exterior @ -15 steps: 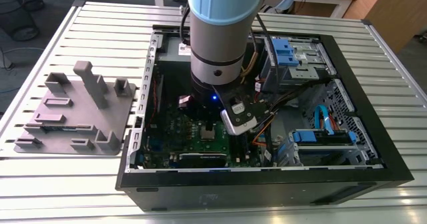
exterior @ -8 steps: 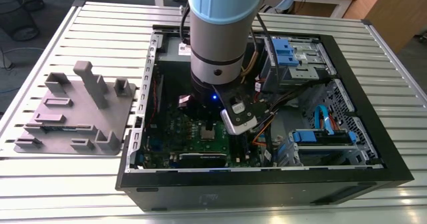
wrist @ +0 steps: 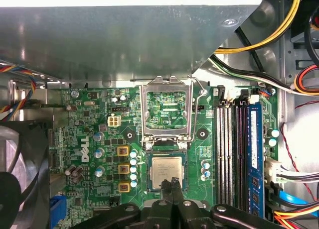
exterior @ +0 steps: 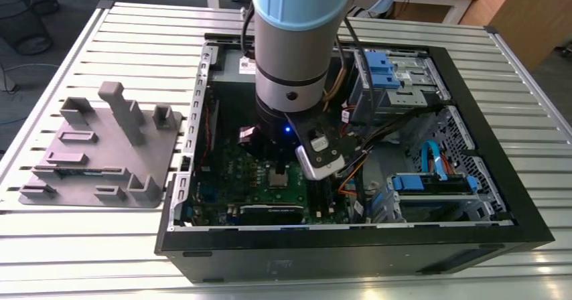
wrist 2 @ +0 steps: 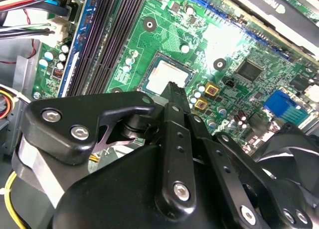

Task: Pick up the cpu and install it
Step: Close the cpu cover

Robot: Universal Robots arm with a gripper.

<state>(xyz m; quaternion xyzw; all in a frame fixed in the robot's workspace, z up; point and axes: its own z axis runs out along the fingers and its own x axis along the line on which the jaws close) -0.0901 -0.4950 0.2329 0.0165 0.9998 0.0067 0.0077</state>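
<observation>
Exterior view: UR arm reaches down into open PC case on slatted table. Grey fixture plate sits on the exterior view's left of the case. cpu lies flat on motherboard, close by the arm's end.

Second wrist view: gripper fingers pressed together w/ nothing between, tip over the edge of cpu, near RAM slots.

First wrist view: cpu sits in socket, load plate flipped up. Gripper at cpu's edge; contact can't be told.
</observation>
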